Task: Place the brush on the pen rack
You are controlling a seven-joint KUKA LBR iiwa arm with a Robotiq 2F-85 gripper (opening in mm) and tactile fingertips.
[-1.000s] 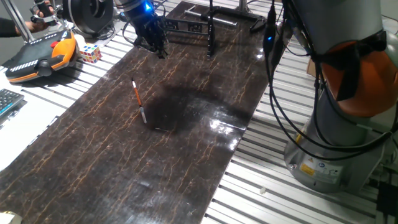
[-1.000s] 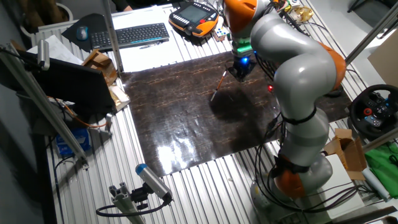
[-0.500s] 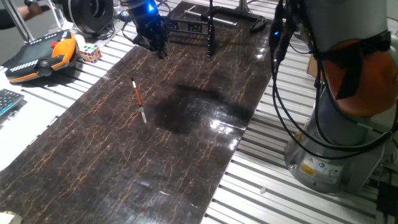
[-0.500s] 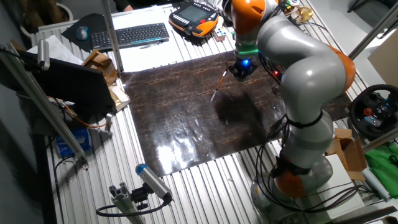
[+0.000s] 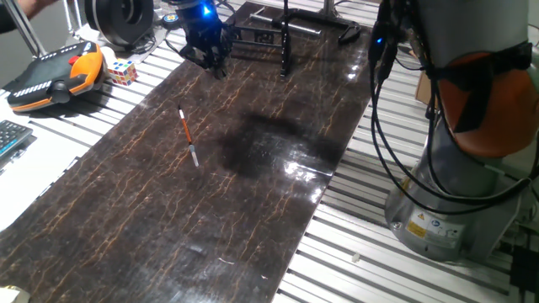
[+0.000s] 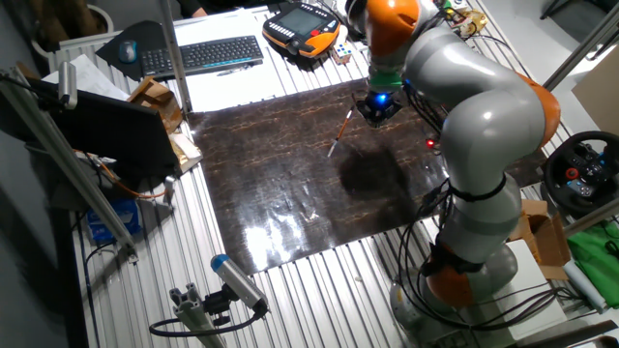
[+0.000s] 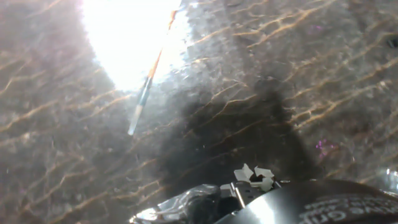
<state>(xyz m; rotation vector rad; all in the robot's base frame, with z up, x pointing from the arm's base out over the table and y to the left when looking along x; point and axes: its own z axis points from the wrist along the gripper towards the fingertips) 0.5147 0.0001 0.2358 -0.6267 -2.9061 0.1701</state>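
The brush lies flat on the dark marbled table, orange-red shaft toward the far end and white tip toward the near end. It also shows in the other fixed view and in the hand view, partly washed out by glare. The gripper hangs above the table's far left part, apart from the brush and well beyond it, beside the pen rack, a black frame at the far end. In the other fixed view the gripper is just right of the brush. Its fingers are too dark to tell apart.
An orange and black teach pendant and a colour cube lie left of the table. A keyboard and cardboard sit on the near left side. The robot base and hanging cables stand at the right.
The arm's elbow has swung a little to the right, and its shadow on the table moved with it. The gripper shifted only slightly. The brush has not moved.
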